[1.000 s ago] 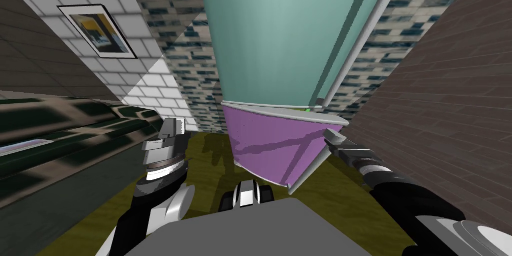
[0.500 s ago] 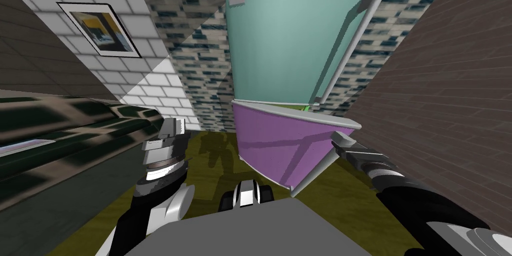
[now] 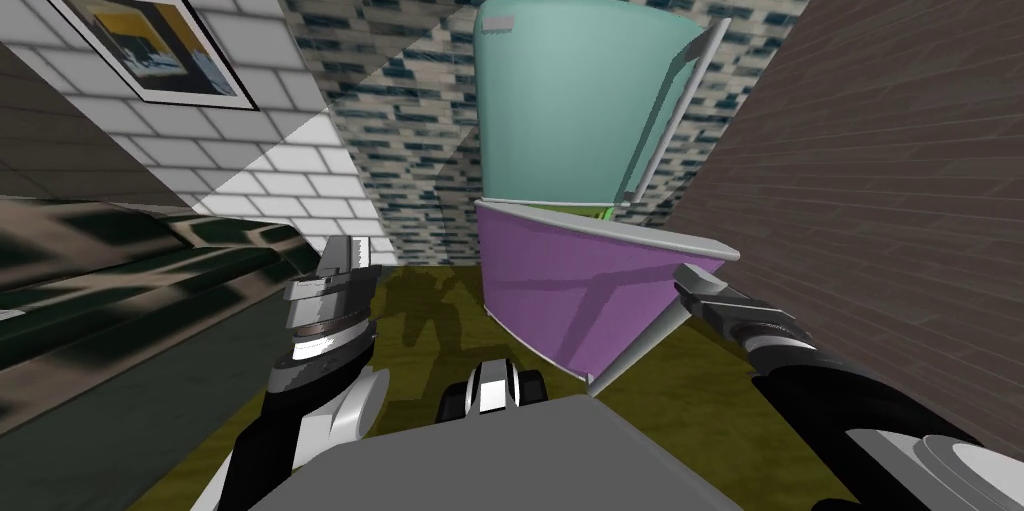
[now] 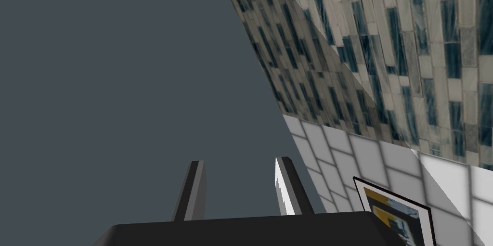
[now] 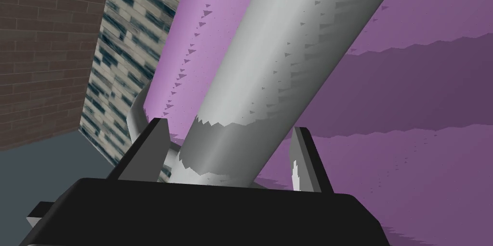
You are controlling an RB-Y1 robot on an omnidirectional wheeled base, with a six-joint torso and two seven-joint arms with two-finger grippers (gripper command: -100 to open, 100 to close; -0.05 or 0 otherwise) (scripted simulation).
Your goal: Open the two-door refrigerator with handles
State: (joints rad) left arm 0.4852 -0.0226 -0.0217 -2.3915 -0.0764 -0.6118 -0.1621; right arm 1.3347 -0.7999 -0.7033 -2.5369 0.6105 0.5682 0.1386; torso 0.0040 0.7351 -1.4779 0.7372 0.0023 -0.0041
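The refrigerator stands ahead with a teal upper door (image 3: 570,105) and a purple lower door (image 3: 560,285), each with a long grey bar handle. The upper handle (image 3: 680,115) runs along the teal door's right edge. The purple door hangs swung out toward me, and a thin green strip (image 3: 604,214) shows behind its top. My right gripper (image 3: 690,287) is open around the lower handle (image 3: 640,345). In the right wrist view the grey lower handle (image 5: 289,65) runs between the fingers of my right gripper (image 5: 231,154). My left gripper (image 3: 345,255) is raised at my left side, open and holding nothing, as my left gripper (image 4: 240,185) also looks in its wrist view.
A dark green counter (image 3: 120,285) runs along my left. A brown brick wall (image 3: 880,185) closes in on the right, near the open door's edge. The floor (image 3: 430,335) between me and the refrigerator is olive. A framed picture (image 3: 130,35) hangs on the white tiled wall.
I have backed away from the refrigerator, which now looks smaller. My right gripper has stayed at the lower handle and the purple door has swung further out. The left arm is unchanged.
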